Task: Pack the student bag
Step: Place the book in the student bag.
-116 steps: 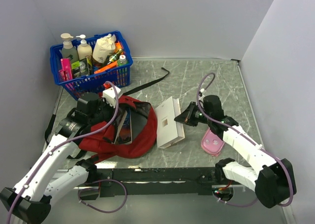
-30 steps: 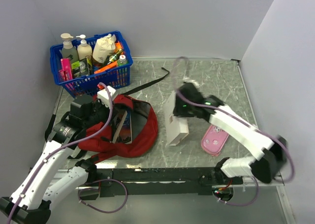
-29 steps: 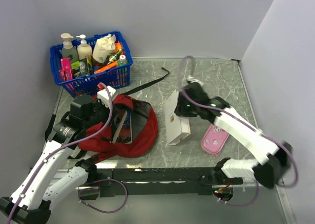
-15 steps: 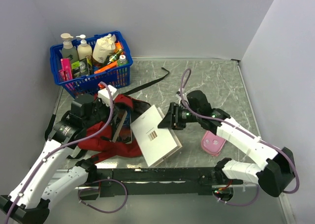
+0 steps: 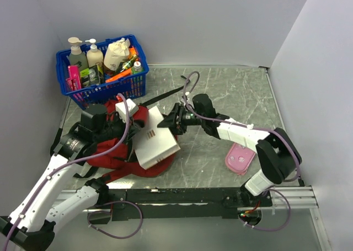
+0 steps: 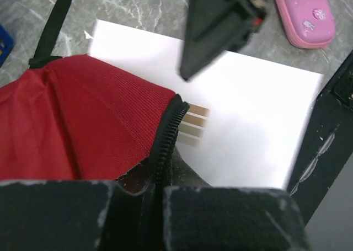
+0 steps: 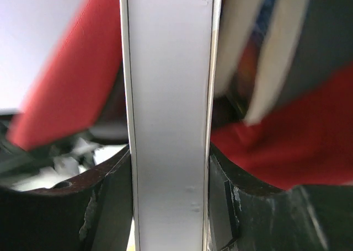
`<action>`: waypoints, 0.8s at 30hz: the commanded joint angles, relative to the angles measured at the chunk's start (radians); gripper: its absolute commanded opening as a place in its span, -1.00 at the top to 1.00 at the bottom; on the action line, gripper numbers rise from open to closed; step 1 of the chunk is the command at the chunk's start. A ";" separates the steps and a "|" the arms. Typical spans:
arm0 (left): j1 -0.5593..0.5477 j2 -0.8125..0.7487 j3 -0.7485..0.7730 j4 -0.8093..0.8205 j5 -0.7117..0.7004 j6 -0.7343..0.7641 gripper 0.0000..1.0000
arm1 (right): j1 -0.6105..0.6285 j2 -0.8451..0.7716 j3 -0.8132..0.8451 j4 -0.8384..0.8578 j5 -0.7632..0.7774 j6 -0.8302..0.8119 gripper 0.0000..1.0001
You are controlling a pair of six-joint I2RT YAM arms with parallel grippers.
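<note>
- Since half a second ago, my right tool (image 5: 172,120) has carried the white book (image 5: 156,140) leftward off the open stone, and the book now lies tilted over the mouth of the student bag (image 5: 110,153).
- The desk (image 5: 231,91) is grey marbled stone, enclosed by plain pale walls.
- The student bag, dark red fabric, sits at the near left of the desk, just in front of the blue basket (image 5: 105,91), with much of its top covered by the book.
- The blue basket stands in the far left corner, crowded with bottles and tubes.
- The white book is a thick slab with brown stripes (image 6: 194,124) printed on its cover; my right tool is clenched across its far edge, one finger on each face.
- My left tool (image 6: 159,198) is clamped tight on the bag's rim, where the black zipper (image 6: 168,129) runs in between its fingers.
- A pink case (image 5: 240,157) lies flat at the near right, well apart from the bag.
- A black strap (image 5: 168,94) trails across the desk behind the bag.
</note>
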 commanded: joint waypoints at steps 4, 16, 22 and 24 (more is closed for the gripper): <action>-0.019 -0.038 -0.002 0.105 0.123 0.020 0.98 | 0.059 0.064 0.081 0.190 0.287 0.174 0.91; -0.022 -0.047 -0.008 0.113 0.118 0.002 0.98 | 0.192 0.198 0.212 0.053 0.753 0.173 0.93; -0.022 -0.039 -0.002 0.122 0.111 0.004 0.98 | 0.257 0.291 0.282 0.073 0.696 0.080 0.70; -0.022 -0.036 -0.005 0.133 0.111 0.004 0.98 | 0.286 0.316 0.328 0.044 0.659 0.043 0.29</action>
